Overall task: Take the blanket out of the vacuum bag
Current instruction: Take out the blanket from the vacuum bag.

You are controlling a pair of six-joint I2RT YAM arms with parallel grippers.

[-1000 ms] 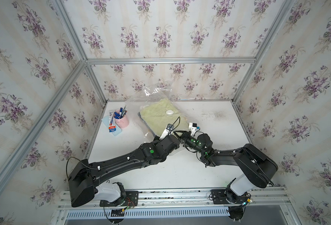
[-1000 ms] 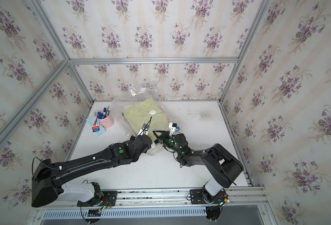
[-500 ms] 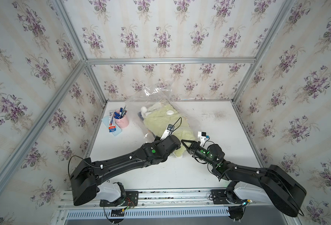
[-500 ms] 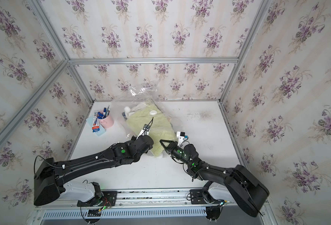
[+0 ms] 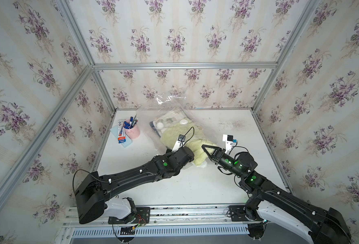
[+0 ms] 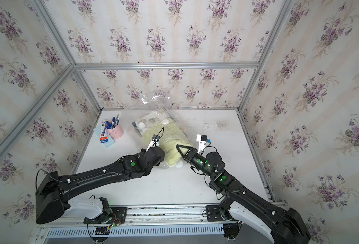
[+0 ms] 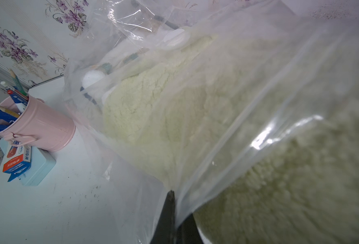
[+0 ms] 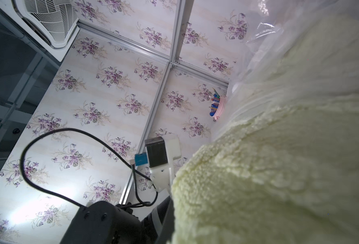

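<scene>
Gripping the vacuum bag (image 5: 171, 106), left gripper (image 7: 174, 208) faces right gripper (image 5: 203, 146), clamped onto the protruding blanket (image 5: 198, 157)

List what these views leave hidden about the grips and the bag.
- Left gripper: its own wrist covers it in both top views.
- Right gripper: fingertips buried under the blanket in the right wrist view.
- Small items at the vacuum bag's far end: blurred through crinkled plastic, left wrist and top views.

The small red, white and blue cardboard box (image 7: 17, 163) reads "M&G" on its white side. It lies left of centre in both top views.
</scene>
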